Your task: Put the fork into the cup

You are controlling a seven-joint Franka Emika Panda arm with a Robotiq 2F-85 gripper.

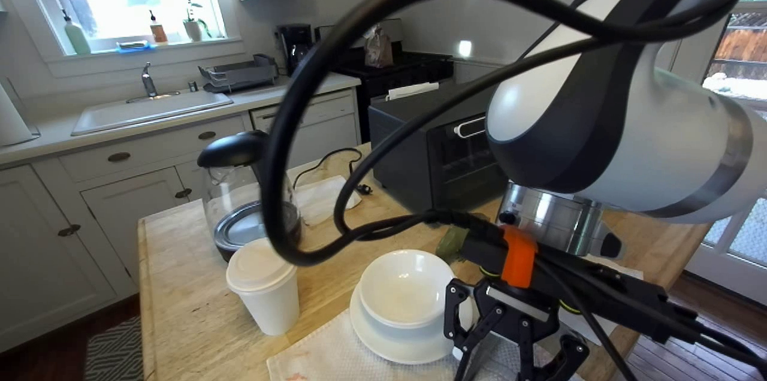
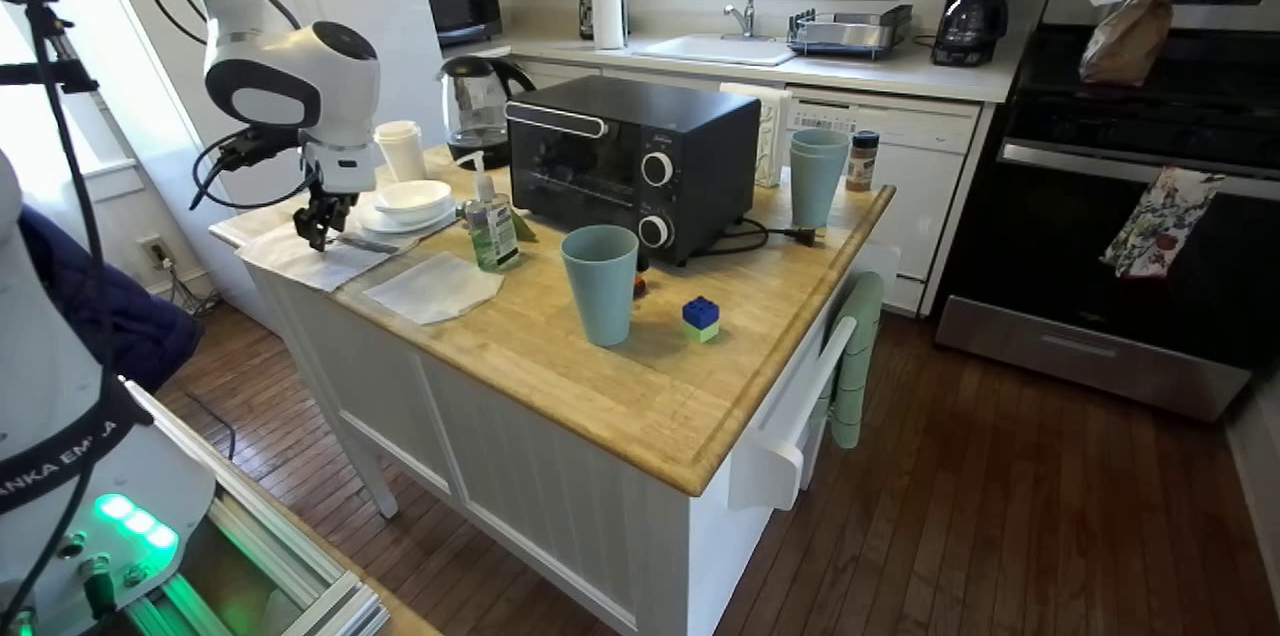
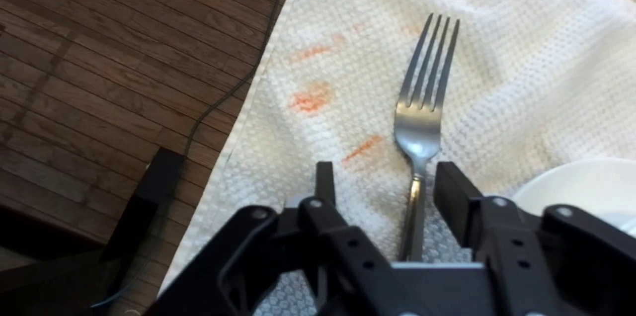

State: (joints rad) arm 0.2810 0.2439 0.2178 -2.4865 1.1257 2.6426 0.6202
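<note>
Robotiq fingers (image 3: 453,199): parted, empty.
Four-tined fork (image 3: 419,139): handle between, off-centre — closing may skew it.
Dishtowel (image 3: 357,107): beneath — low pinch may snag.

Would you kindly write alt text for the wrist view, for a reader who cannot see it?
A fork lies on a white towel with orange stains, its handle seen between the fingers of the open gripper. Part of a white dish shows at right, wooden floor at left.
</note>
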